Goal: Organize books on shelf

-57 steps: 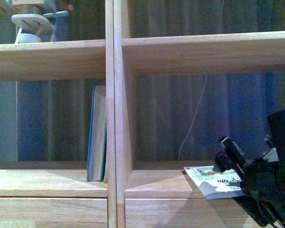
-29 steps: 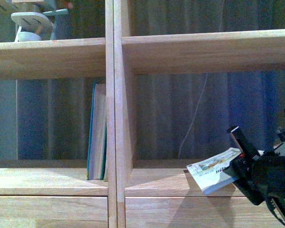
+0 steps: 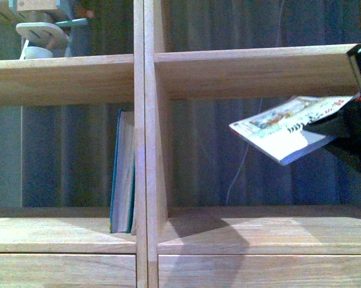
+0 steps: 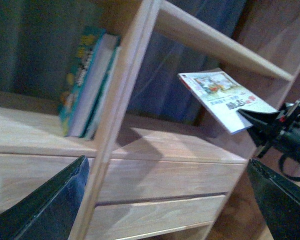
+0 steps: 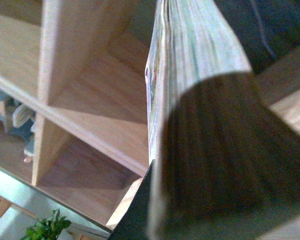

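Note:
The thin white paperback (image 3: 283, 129) hangs tilted in the air in the right compartment of the light-wood shelf (image 3: 145, 78), just below the upper board. My right gripper (image 3: 343, 123) is shut on its right end, at the frame's right edge. The paperback also shows in the left wrist view (image 4: 224, 97), and its page edge shows in the right wrist view (image 5: 199, 50). The teal book (image 3: 121, 171) stands upright in the left compartment against the central divider, and it shows in the left wrist view (image 4: 87, 82). My left gripper (image 4: 167, 200) is open and empty in front of the drawer fronts (image 4: 164, 175).
A wooden toy (image 3: 42, 27) stands on the upper left board. A white cable (image 3: 243, 162) hangs behind the open-backed right compartment, in front of a dark curtain. The board under the paperback (image 3: 258, 231) is bare. Drawer fronts (image 3: 66, 270) run below.
My right gripper has lifted the paperback off the lower board, up to just under the upper board, with its free end tilting down to the left. The teal book has not moved.

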`<action>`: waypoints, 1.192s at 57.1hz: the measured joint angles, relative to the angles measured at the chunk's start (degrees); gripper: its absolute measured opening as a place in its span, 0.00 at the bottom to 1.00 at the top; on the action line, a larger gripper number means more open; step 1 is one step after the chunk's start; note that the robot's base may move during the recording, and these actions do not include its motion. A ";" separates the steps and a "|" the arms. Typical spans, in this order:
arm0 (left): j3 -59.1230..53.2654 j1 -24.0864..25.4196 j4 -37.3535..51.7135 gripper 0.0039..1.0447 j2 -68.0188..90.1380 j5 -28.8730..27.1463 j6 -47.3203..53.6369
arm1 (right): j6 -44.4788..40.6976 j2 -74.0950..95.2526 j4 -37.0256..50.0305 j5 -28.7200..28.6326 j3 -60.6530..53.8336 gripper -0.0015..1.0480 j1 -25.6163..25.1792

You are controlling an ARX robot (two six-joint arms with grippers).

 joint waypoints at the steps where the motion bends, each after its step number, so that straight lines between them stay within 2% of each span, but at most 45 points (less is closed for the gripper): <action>1: 1.18 -0.70 1.22 0.94 1.86 0.83 -1.05 | -0.37 -0.70 0.22 -0.50 -0.07 0.07 0.00; 12: 11.80 -7.96 10.08 0.94 17.81 3.93 -12.17 | -2.86 -4.59 1.20 -3.76 -0.02 0.07 0.28; 26: 26.67 -19.56 15.23 0.94 37.51 -1.27 -17.05 | -3.15 -4.15 2.03 -5.62 0.09 0.07 1.27; 36: 32.30 -25.27 16.06 0.94 45.53 -3.63 -18.49 | -2.32 -4.31 3.04 -7.72 -0.83 0.07 3.34; 55: 33.48 -31.23 21.42 0.94 51.98 -7.56 -22.38 | -0.02 -8.83 4.83 -11.76 -9.27 0.07 8.85; 68: 34.73 -34.40 24.50 0.94 54.31 -9.99 -24.33 | 0.96 -10.71 5.73 -11.91 -12.50 0.07 11.08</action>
